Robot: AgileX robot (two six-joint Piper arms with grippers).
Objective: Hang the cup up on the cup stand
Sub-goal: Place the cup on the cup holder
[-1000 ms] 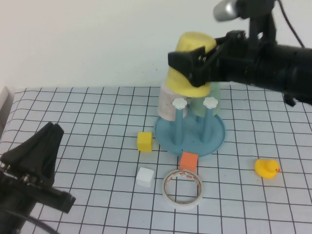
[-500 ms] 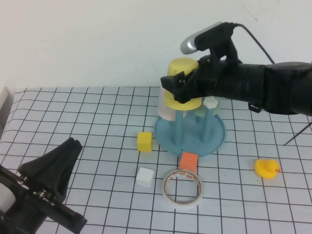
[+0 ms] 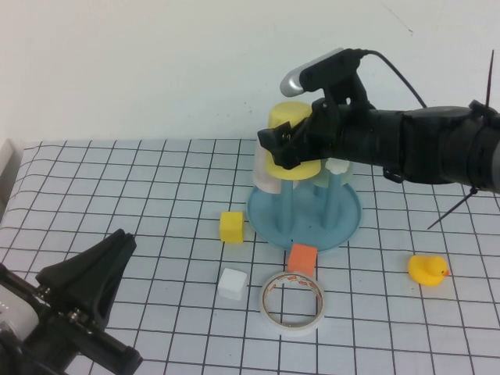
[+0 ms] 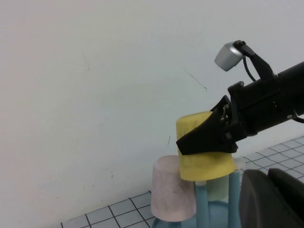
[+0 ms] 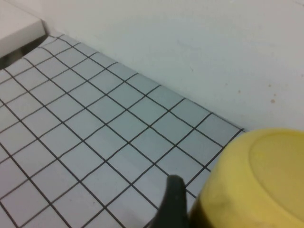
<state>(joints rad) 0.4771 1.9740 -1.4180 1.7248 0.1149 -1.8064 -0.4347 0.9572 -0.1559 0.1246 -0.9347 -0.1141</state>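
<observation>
Over the last second the right tool (image 3: 293, 147) has carried the yellow cup (image 3: 291, 148) down from the upper centre of the high view, where it hung clear above the pegs, to a lower spot where the cup's mouth now covers the top of the front-left peg; that peg's white knob, visible earlier, is now hidden by the cup. The drop in the last half second is small, so the descent looks to be nearly finished.

The right tool is closed on the cup, its dark fingers clamped across the cup's side, with the cup upside down and slightly tilted. It sits just in front of the pale pink cup (image 3: 264, 168) and beside the mint green cup (image 4: 219, 186), both already on the cup stand (image 3: 344, 223) at centre frame.

Judging from this, the cup is threaded onto its peg but not yet released; opening the fingers and backing away without dragging it off would be what remains.

The left tool (image 3: 82, 301) has shifted right and now sits in the lower left of the frame, near the camera and well apart from the stand; it is empty, but whether it is open cannot be told.

The tape ring (image 3: 293, 301) and duck (image 3: 426, 269) lie untouched on the worktop (image 3: 125, 195).
</observation>
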